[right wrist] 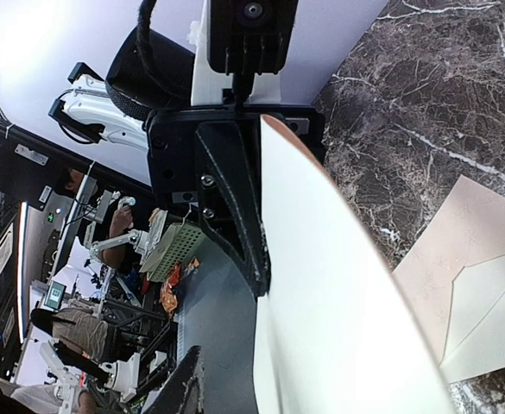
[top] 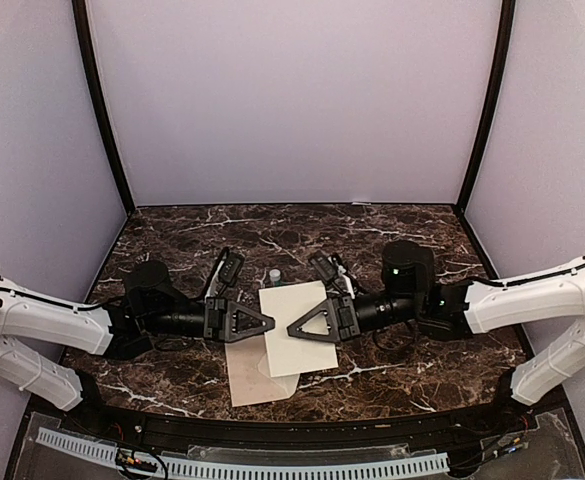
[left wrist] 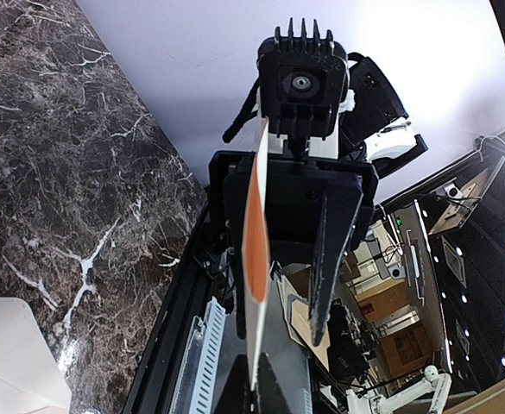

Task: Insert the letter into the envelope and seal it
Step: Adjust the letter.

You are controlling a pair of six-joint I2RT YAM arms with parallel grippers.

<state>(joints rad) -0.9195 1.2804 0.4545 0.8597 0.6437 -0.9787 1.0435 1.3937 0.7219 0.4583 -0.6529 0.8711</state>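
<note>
The pale cream flat paper letter [top: 294,298] hangs in the middle of the frame. The left gripper [top: 269,322] is pinched tight on its left edge. The right gripper [top: 292,330] has its jaws apart. The tan paper envelope with fold lines [top: 252,385] lies just below it, in the lower middle. I would keep that pinch firm and move the right gripper in over the letter and close it on the paper. The dark marble table [top: 172,240] shows bare room at upper left and upper right.

Pale lilac walls [top: 292,100] close in a dark, white-veined marble tabletop [top: 172,235] on the left, right and far sides.

Cream letter [top: 294,298], tan envelope [top: 252,378] — dk brown marble table [top: 392,225] w/ white veins
</note>
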